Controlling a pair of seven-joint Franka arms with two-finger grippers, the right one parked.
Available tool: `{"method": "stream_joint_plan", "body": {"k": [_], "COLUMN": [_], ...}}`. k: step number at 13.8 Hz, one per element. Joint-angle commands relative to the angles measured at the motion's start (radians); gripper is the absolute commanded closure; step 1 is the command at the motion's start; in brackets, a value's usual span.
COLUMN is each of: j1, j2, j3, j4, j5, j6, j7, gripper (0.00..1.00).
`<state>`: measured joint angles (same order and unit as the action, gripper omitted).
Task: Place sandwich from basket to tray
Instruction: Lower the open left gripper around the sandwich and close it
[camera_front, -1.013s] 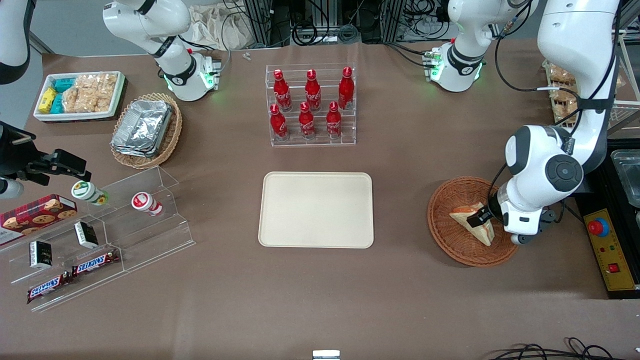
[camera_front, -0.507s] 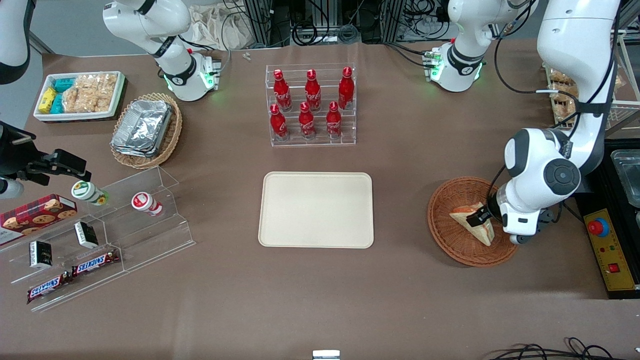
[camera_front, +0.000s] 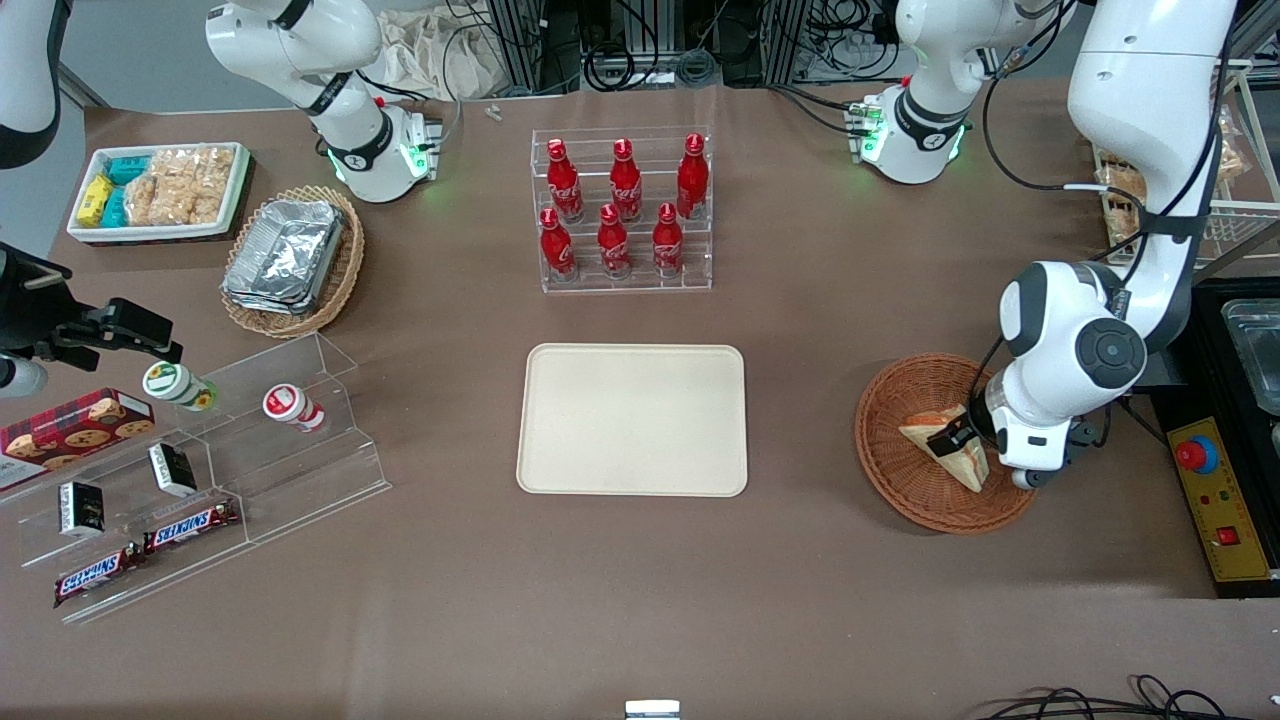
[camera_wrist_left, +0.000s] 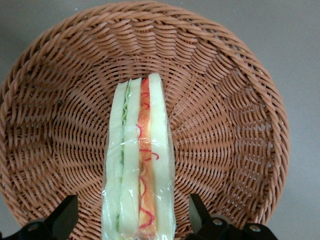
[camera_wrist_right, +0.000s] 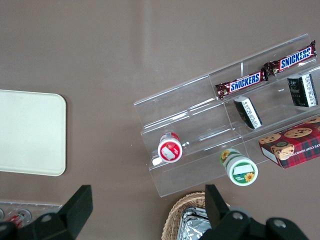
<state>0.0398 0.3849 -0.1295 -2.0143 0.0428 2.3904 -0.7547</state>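
Wicker and cling film close under the wrist. Jaws apart, one finger (camera_wrist_left: 62, 217) on each side of the sandwich (camera_wrist_left: 139, 165), clear of the wrap on both flanks, not yet touching. Wedge standing on edge in the middle of the basket (camera_wrist_left: 235, 125), bread slices upright, red-orange and green filling showing along the top edge between them.

Seen from the front: jaws low over the part of the basket toward the working arm's end of the counter (camera_front: 800, 560), sandwich inside the rim there.

Step in hand, by the look of it: the grasp, with the approach made and the closing not begun. Next, probably: squeeze across the two bread faces, gently, soft bread under slippery film being likely to squash or slide; then lift straight up clear of the woven rim before any sideways travel.

Well apart from the basket, toward the parked arm's end and about as near to the front camera: the tray (camera_front: 632, 420), cream, flat, nothing on it. Ample bare surface for a set-down near its middle.

Farther off, a clear rack of red bottles (camera_front: 625, 215), away from the likely path.
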Motion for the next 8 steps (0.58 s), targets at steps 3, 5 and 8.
{"method": "stream_joint_plan", "body": {"k": [3,5,8], "j1": [0.003,0.003,0.003], "j2": [0.017,0.031,0.035], "j3": [-0.002,-0.002,-0.002], "j4": [-0.034,-0.032,-0.027], "j5": [-0.014,-0.014,-0.014], "j6": [0.079,0.093,0.096], "j7": [-0.015,-0.015,-0.015], "gripper": [0.01,0.01,0.37]}}
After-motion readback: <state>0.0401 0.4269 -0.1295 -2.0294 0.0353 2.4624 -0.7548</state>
